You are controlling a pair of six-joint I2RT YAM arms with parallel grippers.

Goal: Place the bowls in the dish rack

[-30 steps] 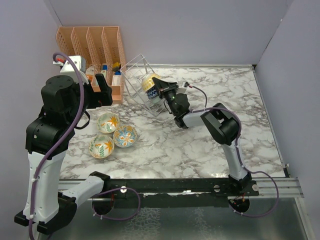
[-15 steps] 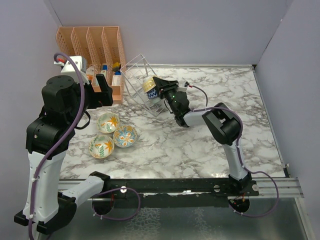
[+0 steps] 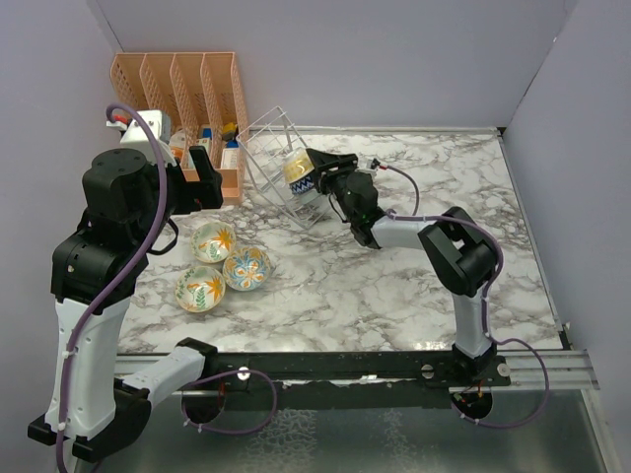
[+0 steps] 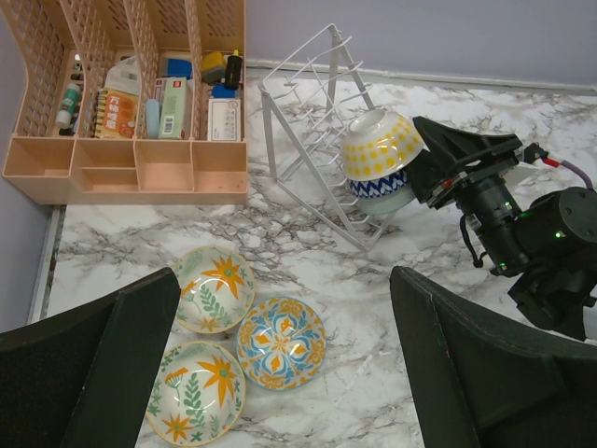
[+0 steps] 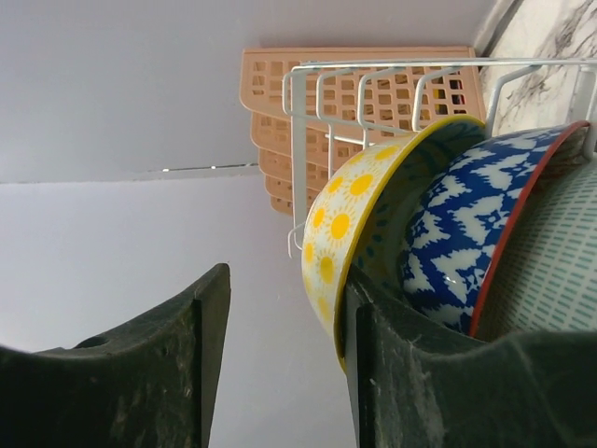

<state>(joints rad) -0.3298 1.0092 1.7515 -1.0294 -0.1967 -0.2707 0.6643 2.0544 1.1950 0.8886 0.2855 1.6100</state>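
Three bowls point(image 4: 378, 163) nested in dish rack point(image 4: 312, 89), upper centre, orange organizer point(image 4: 126, 168) alongside; my right gripper point(image 3: 315, 166) straddles yellow rim, seemingly loose; left gripper point(image 4: 284, 280) wide, empty.

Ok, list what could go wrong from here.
1. The yellow bowl leans tilted at the open end of the rack, against the blue bowl. The right hand is open with its fingers close around the yellow bowl's rim, so pulling back crookedly could drag it out.
2. The wire rack looks light; a nudge might shift it and spill its load.
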